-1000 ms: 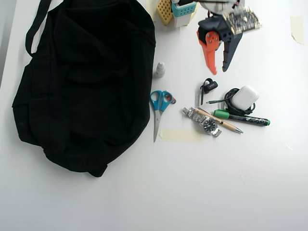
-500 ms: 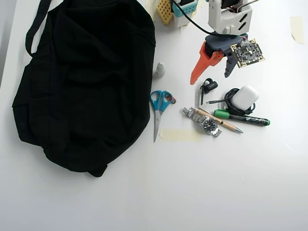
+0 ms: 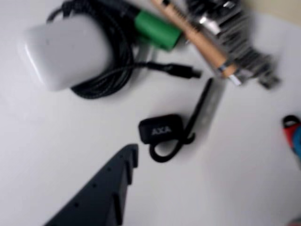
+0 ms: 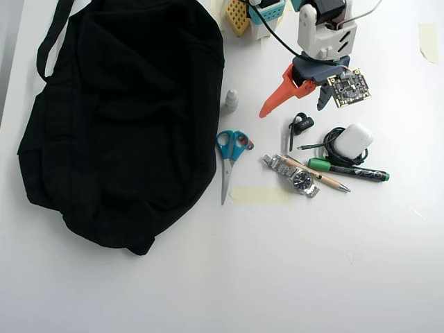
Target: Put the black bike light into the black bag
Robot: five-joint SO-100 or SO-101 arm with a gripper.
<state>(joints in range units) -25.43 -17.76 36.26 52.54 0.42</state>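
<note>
We see the black bike light (image 3: 161, 130), small, marked AXA, with a looped strap, lying mid-frame on the table (image 3: 225, 188). The black bag (image 4: 118, 118) fills the overhead view's left; its contents are hidden. The gripper (image 4: 295, 104) hovers spread wide, empty.

In the overhead view the arm reached down from the top edge, its white wrist above the gripper (image 4: 295, 104). The jaws stood spread apart, an orange finger (image 4: 279, 96) angled to the left and a dark one to the right. The wrist view showed one dark finger (image 3: 101, 193) pointing up from the bottom edge.
</note>
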